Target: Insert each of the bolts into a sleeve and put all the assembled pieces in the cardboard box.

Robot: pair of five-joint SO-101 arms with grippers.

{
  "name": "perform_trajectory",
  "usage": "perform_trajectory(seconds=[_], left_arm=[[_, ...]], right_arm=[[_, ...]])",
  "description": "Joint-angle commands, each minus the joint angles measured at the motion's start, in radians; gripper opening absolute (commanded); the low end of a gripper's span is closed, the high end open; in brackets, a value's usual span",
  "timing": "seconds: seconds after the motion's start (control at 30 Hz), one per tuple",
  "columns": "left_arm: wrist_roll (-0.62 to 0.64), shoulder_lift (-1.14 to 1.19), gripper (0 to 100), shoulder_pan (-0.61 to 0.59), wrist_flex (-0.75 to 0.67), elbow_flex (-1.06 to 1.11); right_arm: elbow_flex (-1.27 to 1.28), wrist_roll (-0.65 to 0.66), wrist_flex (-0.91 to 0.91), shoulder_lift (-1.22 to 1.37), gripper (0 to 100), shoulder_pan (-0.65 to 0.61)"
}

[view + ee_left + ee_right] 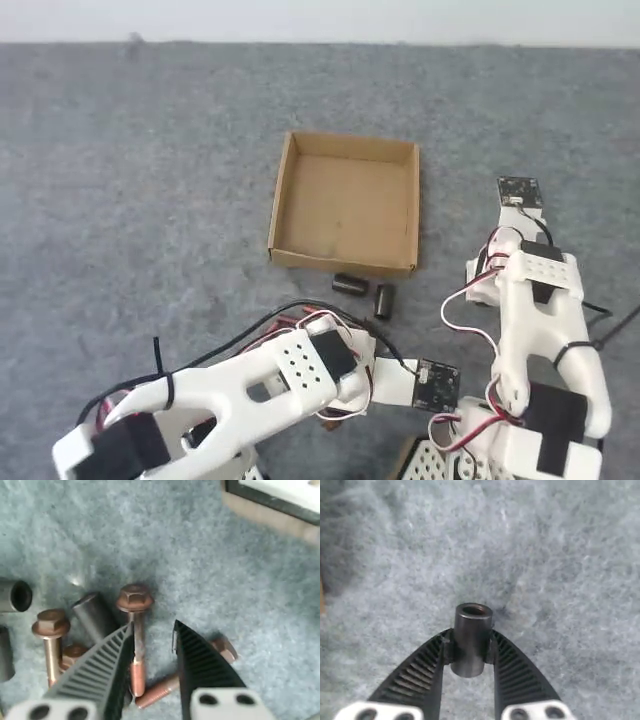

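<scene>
The left end effector (153, 625) hangs above a cluster of hardware on the grey-covered bench (150, 200), by the near edge, with its fingers apart. The threaded shank of a copper-coloured flange bolt (135, 600) runs into the gap between them, just beside one ribbed finger (107, 665); whether it touches cannot be told. Its hex head lies beyond the fingertips. A crossing bolt (162, 689) lies under that shank, its head poking out past the other finger. A third bolt (50, 626) lies off to the side, parallel to the first, and a black sleeve (94, 615) rests between the two. An open-ended sleeve (15, 596) lies farther out.

The right end effector (470, 637) is clamped on a dark gripped sleeve (472, 617), pinched at mid-length, bore end pointing away from the fingers over bare bench, toward the right edge.

The cardboard box (290, 200) sits around the middle of the bench. Two more pieces lie just outside its near wall: a lying sleeve (350, 284) and a neighbouring sleeve (383, 300).
</scene>
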Motion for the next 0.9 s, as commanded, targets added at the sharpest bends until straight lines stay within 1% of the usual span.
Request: perform_trajectory(seconds=[0.0,0.17,0.23,0.3,0.57,0.73,0.87], left_arm=[[-0.012,-0.003,12,-0.003,-0.086,-0.01],[0.0,-0.002,12,-0.025,-0.121,0.007],[0.064,-0.002,12,-0.025,-0.173,0.025],[0.098,-0.002,12,-0.023,-0.195,0.035],[0.086,-0.002,12,-0.028,-0.153,0.054],[0.058,-0.003,12,-0.058,-0.13,0.056],[0.058,-0.003,12,-0.058,-0.133,0.056]], right_arm=[[-0.066,-0.009,0.004,-0.018,0.6,0.019],[-0.069,-0.009,0.004,-0.018,0.6,0.054],[-0.071,-0.009,0.004,-0.018,0.6,0.054],[-0.071,-0.009,0.004,-0.018,0.6,0.056],[-0.071,-0.031,0.004,-0.018,0.6,0.058],[-0.071,-0.031,0.004,-0.018,0.6,0.058],[-0.071,-0.031,0.004,-0.018,0.6,0.058]])
